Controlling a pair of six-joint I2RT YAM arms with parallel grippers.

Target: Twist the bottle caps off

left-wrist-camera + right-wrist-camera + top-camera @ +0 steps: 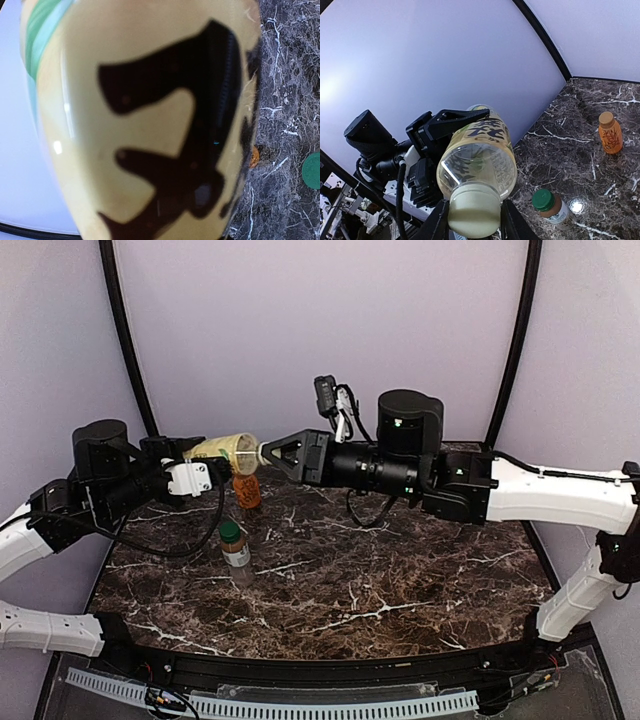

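Cream-white cap (474, 217) – my right gripper (475, 206) is pinching it.
I am holding the tea bottle (228, 450) sideways in the air – my left gripper (200, 454) is clamping its body.

Top external: high above near table edge, looking down and forward across dark brown white-veined marble table top (400, 580) to pale back wall (320, 320). Widest, farthest view.

Left wrist: pressed right up against tall yellow-green plastic tea bottle (150, 125). Blurred label fills frame, strip of table at right.

Right wrist: very near, sighting along same bottle from its cream-white round screw cap (472, 215), table beyond at right.

All 3 views share that bottle. They also share short orange plastic bottle (610, 134) and small clear plastic bottle with dark green cap (549, 205).
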